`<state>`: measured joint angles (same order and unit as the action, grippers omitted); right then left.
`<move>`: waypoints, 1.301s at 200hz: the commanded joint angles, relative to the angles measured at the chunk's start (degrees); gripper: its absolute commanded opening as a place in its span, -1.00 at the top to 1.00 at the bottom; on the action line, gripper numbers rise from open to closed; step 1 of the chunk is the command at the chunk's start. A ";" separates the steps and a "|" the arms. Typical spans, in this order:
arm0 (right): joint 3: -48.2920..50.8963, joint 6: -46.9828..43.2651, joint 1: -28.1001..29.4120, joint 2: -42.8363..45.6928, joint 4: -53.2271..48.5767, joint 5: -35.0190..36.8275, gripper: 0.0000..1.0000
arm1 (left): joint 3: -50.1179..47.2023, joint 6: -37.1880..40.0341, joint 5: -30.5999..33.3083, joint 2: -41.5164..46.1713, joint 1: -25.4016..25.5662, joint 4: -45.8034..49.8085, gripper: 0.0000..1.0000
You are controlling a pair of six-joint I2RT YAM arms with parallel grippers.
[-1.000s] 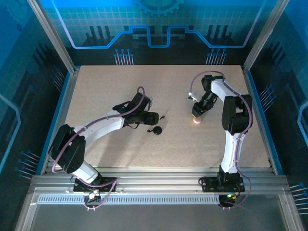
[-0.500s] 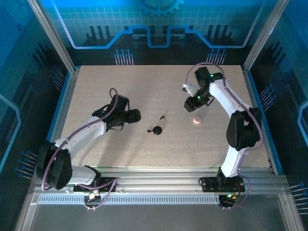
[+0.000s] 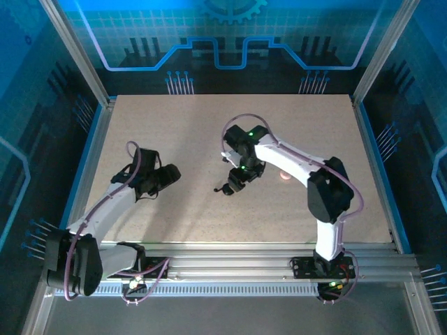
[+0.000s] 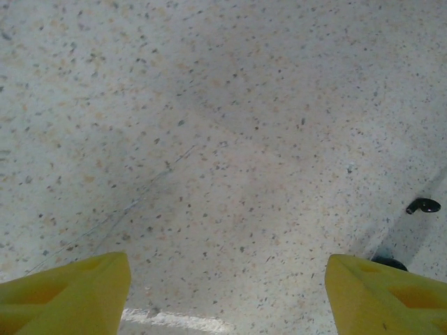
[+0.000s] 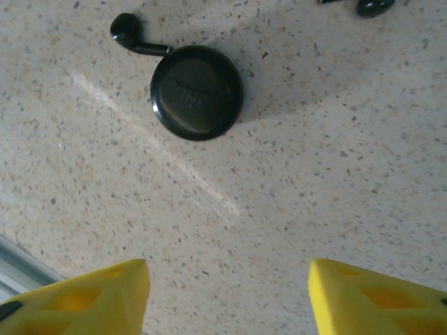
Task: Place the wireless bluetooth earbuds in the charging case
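Case [image 5: 198,92]: black, round, smooth, shut; lies flat just ahead of the right claw [image 5: 227,296].
Earbud [image 5: 133,36]: black, stemmed, its stem tip at the case rim.
Right claw: yellow fingers wide apart above the table.
Left claw [image 4: 227,293]: yellow fingers apart, well left of the case.
Table [image 5: 328,174]: pale, speckled, stone-like, matte.
Room: blue printed walls [image 3: 223,49], metal frame [image 3: 77,63].

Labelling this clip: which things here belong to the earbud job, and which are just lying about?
Job: black round case; stemmed black earbud beside it; second earbud.
Lying about: small pink round piece, role unclear.
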<state>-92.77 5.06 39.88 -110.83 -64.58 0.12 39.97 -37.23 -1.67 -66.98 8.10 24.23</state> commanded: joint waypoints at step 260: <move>-14.59 16.71 3.64 -21.50 -2.25 2.24 -0.27 | -3.14 1.84 -4.79 4.30 -7.46 -0.32 -0.48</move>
<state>-107.11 21.04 42.85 -131.07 -65.14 0.51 37.32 -36.95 -5.10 -63.35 1.28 23.92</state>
